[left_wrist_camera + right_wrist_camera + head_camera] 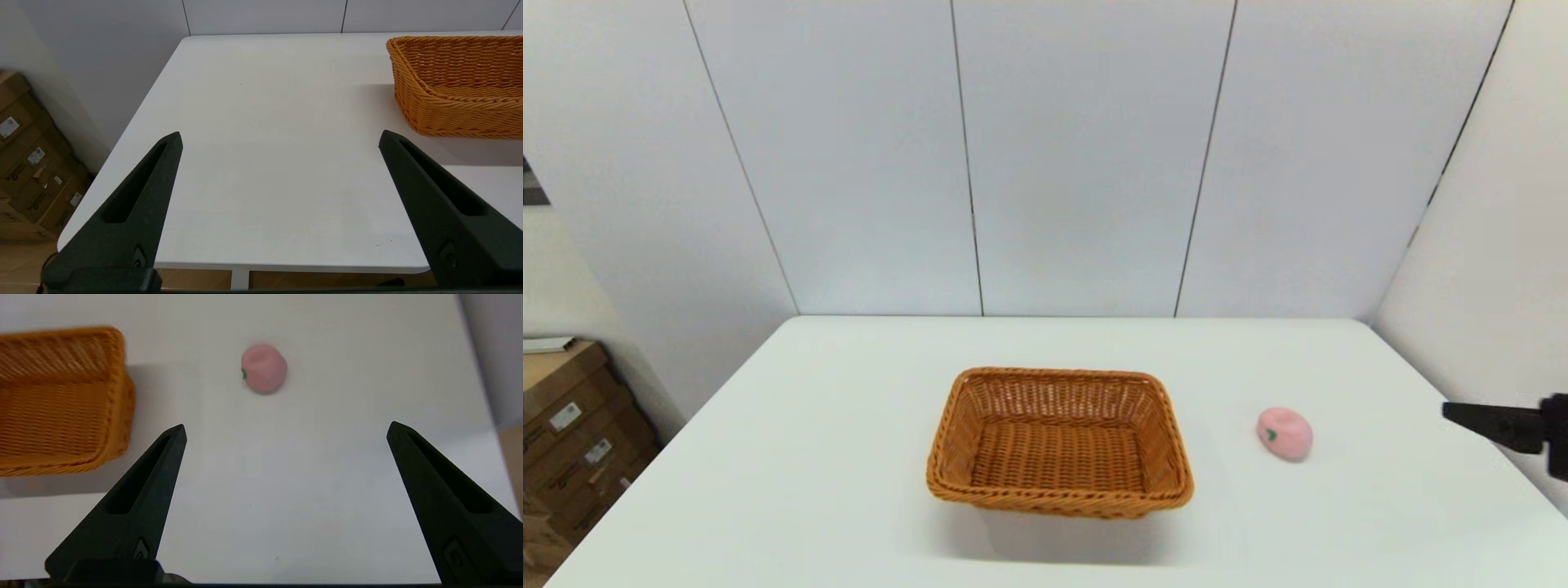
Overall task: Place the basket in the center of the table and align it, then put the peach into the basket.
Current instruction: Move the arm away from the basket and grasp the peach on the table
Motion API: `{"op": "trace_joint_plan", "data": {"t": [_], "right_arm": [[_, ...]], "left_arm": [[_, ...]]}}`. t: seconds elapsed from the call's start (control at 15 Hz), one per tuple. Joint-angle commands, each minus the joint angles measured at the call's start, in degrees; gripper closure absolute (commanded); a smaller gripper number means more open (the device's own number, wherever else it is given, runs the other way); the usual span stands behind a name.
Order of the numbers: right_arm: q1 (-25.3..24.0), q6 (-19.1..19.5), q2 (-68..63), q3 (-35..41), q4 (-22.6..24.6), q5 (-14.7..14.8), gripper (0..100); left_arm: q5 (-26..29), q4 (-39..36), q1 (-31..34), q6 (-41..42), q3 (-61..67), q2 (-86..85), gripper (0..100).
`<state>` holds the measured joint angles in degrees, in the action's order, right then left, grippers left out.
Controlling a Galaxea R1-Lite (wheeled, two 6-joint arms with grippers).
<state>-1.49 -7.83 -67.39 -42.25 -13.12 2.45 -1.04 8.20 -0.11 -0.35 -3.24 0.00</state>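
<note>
Sitting squarely near mid-table, the wicker basket looks placed; peach lies outside on its right, ungrasped; right gripper spread wide nearby; left gripper likewise spread, idle.

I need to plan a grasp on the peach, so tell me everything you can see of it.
The peach is a small, rounded, pale-pink toy fruit with a matte surface, a shallow dimple on top and a tiny green mark at its stem on the side toward the basket. It lies on the bare white table, to the robot's right of the basket and clear of it. Nothing touches it but the table. The right gripper is open, short of it.
</note>
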Motion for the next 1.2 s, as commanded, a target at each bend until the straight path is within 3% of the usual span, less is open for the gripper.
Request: {"op": "trace_joint_plan", "data": {"t": [0.07, 0.33, 0.87, 1.2], "right_arm": [[-2.9, -1.5, -26.1, -9.5, 0.2, 0.5, 0], [-4.0, -1.3, -35.4, -10.9, 9.3, 1.9, 0], [-4.1, -1.6, -48.1, -14.4, 10.6, 2.2, 0], [-3.8, -1.8, -52.9, -16.5, 14.6, 2.2, 0]], "left_arm": [[0.0, 0.1, 0.0, -0.1, -0.1, -0.1, 0], [0.0, 0.1, -0.1, -0.1, 0.0, -0.1, 0], [0.0, 0.1, 0.0, -0.3, -0.1, -0.1, 0], [0.0, 0.1, 0.0, -0.3, -0.1, -0.1, 0]]}}
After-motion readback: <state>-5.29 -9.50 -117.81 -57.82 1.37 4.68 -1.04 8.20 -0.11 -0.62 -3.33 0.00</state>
